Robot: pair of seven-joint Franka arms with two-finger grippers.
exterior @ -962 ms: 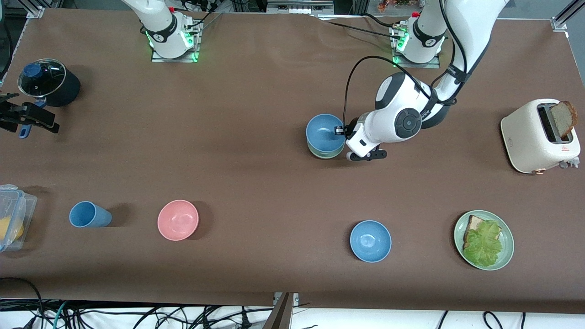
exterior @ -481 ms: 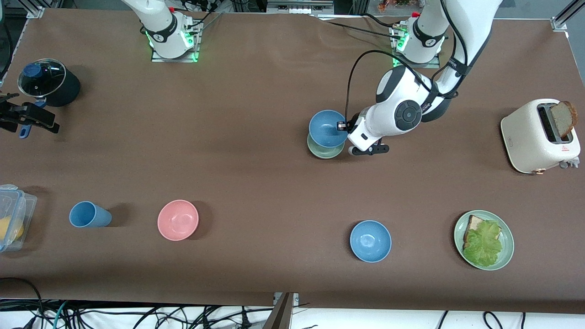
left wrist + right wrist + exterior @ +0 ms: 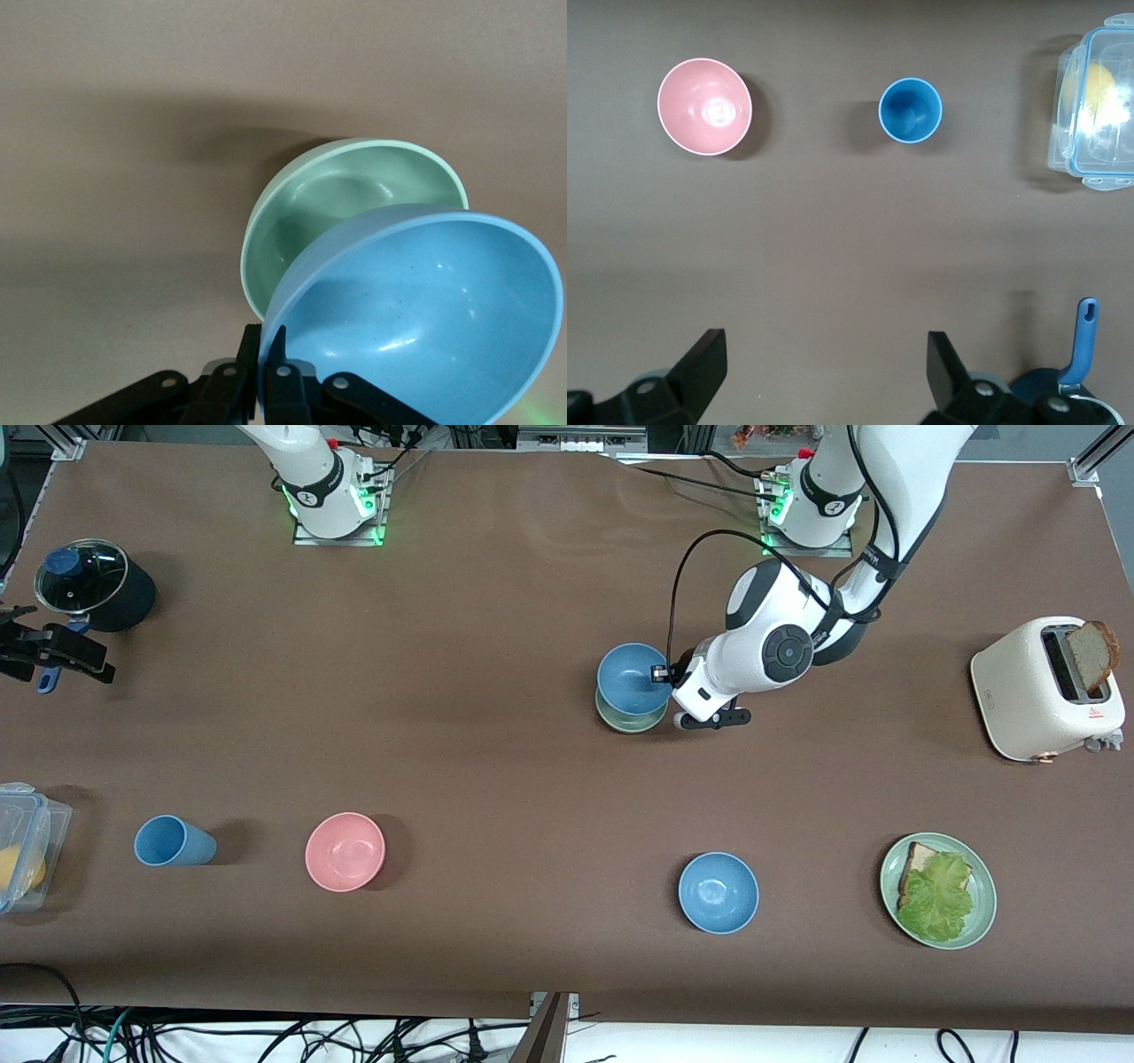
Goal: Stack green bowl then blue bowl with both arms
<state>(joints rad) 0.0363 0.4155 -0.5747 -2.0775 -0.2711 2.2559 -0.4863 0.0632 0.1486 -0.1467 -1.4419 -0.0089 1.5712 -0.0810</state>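
My left gripper [image 3: 660, 676] is shut on the rim of a blue bowl [image 3: 631, 677] and holds it tilted right over the pale green bowl [image 3: 629, 719], which stands on the table near the middle. In the left wrist view the fingers [image 3: 251, 341] pinch the blue bowl's [image 3: 425, 310] rim, and the green bowl [image 3: 337, 204] shows partly under it. I cannot tell if the two bowls touch. My right gripper [image 3: 824, 341] is open and empty, high over the right arm's end of the table. It shows at the left edge of the front view.
A second blue bowl [image 3: 718, 892] and a green plate with bread and lettuce [image 3: 982, 921] sit near the front camera. A toaster [image 3: 1045, 688] stands at the left arm's end. A pink bowl [image 3: 345, 851], blue cup [image 3: 173, 841], clear container [image 3: 22, 846] and black pot [image 3: 93, 584] are toward the right arm's end.
My left gripper with the blue bowl shifted a little toward the robot bases, baring more of the green bowl, then came back slightly. The right arm has not moved.
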